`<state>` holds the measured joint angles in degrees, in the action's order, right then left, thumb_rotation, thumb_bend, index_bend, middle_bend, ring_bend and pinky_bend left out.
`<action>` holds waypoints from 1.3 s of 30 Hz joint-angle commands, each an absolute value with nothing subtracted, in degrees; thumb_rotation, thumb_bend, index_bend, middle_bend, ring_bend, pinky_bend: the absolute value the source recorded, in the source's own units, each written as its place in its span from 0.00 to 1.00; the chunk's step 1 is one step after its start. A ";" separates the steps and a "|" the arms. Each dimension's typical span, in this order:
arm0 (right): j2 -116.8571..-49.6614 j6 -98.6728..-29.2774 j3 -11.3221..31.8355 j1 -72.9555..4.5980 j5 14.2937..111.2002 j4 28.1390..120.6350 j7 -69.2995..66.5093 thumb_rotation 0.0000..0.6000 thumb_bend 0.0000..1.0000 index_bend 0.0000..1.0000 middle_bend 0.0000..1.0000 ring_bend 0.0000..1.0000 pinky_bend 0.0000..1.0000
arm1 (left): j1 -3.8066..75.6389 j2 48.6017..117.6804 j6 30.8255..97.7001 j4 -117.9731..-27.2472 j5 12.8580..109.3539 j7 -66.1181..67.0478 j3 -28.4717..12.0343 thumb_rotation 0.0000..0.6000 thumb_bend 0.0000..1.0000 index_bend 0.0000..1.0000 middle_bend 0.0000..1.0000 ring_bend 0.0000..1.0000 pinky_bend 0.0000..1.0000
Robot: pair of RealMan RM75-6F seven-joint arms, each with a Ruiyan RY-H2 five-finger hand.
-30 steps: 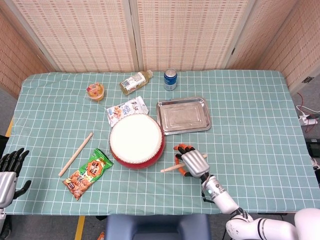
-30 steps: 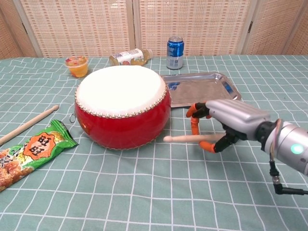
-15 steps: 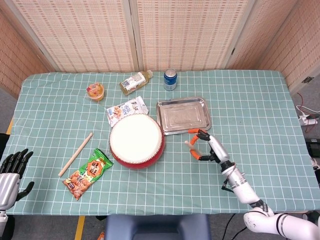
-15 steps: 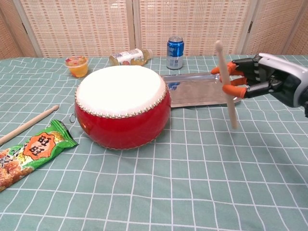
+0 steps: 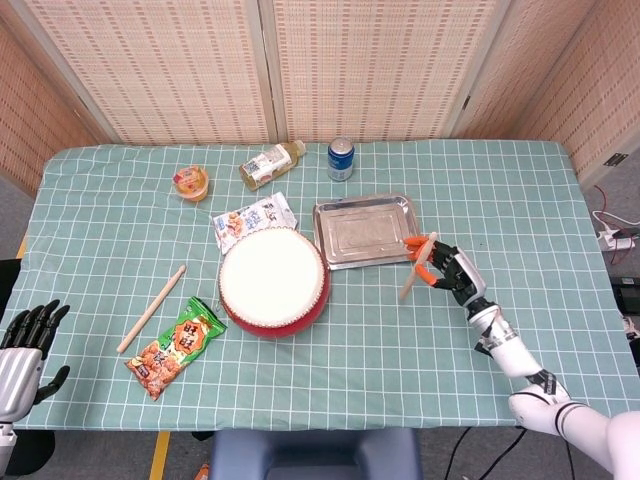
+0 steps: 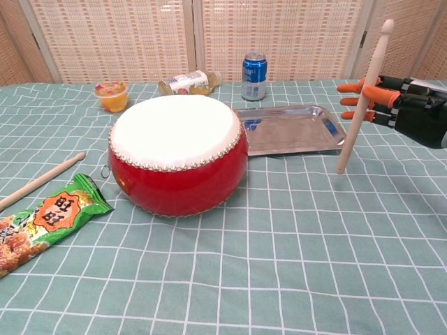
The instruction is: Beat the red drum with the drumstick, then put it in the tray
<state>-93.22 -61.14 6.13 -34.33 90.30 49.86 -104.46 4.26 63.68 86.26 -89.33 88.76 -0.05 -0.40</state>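
The red drum (image 5: 273,281) (image 6: 177,150) with a white skin stands mid-table. To its right lies the empty metal tray (image 5: 366,229) (image 6: 291,129). My right hand (image 5: 448,269) (image 6: 412,106) holds a wooden drumstick (image 5: 417,265) (image 6: 363,98) nearly upright, just off the tray's right front corner and above the cloth. A second drumstick (image 5: 152,308) (image 6: 40,181) lies flat on the cloth left of the drum. My left hand (image 5: 25,345) hangs over the table's front left corner, fingers apart, holding nothing.
A snack packet (image 5: 177,347) (image 6: 38,218) lies in front of the drum on the left. Behind the drum are another packet (image 5: 254,219), a jelly cup (image 5: 191,182), a lying bottle (image 5: 270,164) and a blue can (image 5: 341,158) (image 6: 254,76).
My right hand has lifted the drumstick off the cloth beside the drum, turned it nearly upright and carried it right and back, to the tray's right front corner.
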 commanded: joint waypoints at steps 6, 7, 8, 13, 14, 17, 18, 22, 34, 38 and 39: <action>-99.86 -62.34 1.36 -35.98 93.63 37.58 -117.44 1.00 0.45 0.45 0.29 0.28 0.29 | 4.25 63.69 85.83 -89.26 88.67 -0.13 -0.18 1.00 0.26 0.01 0.00 0.00 0.01; -100.29 -62.55 1.01 -35.98 93.82 36.65 -118.18 1.00 0.45 0.43 0.29 0.28 0.29 | 4.25 63.70 85.79 -89.22 88.66 -0.16 -0.17 1.00 0.26 0.01 0.00 0.00 0.01; -100.37 -62.86 1.06 -36.42 93.92 35.90 -119.12 1.00 0.45 0.41 0.29 0.28 0.29 | 4.27 63.70 85.74 -89.19 88.65 -0.18 -0.16 1.00 0.26 0.01 0.00 0.00 0.01; -101.46 -64.05 -0.32 -36.56 94.56 32.78 -121.92 1.00 0.45 0.38 0.29 0.29 0.30 | 4.33 63.59 85.51 -89.08 88.74 -0.39 -0.05 1.00 0.26 0.01 0.00 0.00 0.01; -101.64 -64.43 -0.57 -36.52 94.71 32.37 -122.15 1.00 0.45 0.38 0.29 0.29 0.30 | 4.33 63.56 85.46 -89.08 88.72 -0.39 -0.02 1.00 0.25 0.01 0.00 0.00 0.01; -102.05 -66.11 -1.50 -36.20 95.37 31.37 -122.61 1.00 0.45 0.38 0.31 0.30 0.32 | 4.34 63.55 85.35 -89.07 88.74 -0.42 0.04 1.00 0.25 0.01 0.00 0.00 0.01; -102.20 -66.57 -1.77 -36.06 95.48 31.10 -122.59 1.00 0.45 0.39 0.31 0.31 0.33 | 4.33 63.56 85.31 -89.05 88.71 -0.44 0.05 1.00 0.26 0.01 0.00 0.00 0.01; -102.44 -67.88 -2.60 -35.42 95.70 30.87 -122.39 1.00 0.45 0.42 0.34 0.33 0.36 | 4.33 63.66 85.18 -88.96 88.65 -0.55 0.10 1.00 0.26 0.01 0.00 0.00 0.01; -103.99 -69.00 -5.48 -34.58 96.87 28.86 -123.12 1.00 0.45 0.47 0.37 0.37 0.37 | 4.24 63.70 84.88 -88.78 88.60 -0.84 0.35 1.00 0.26 0.01 0.00 0.00 0.01; -104.85 -68.78 -6.38 -34.58 97.30 28.07 -123.14 1.00 0.45 0.47 0.37 0.37 0.37 | 4.20 63.77 84.80 -88.63 88.53 -1.04 0.40 1.00 0.25 0.01 0.00 0.00 0.01; -105.07 -68.80 -6.47 -34.70 97.34 27.75 -123.13 1.00 0.45 0.48 0.37 0.37 0.37 | 4.20 63.77 84.76 -88.58 88.54 -1.16 0.43 1.00 0.25 0.01 0.00 0.00 0.01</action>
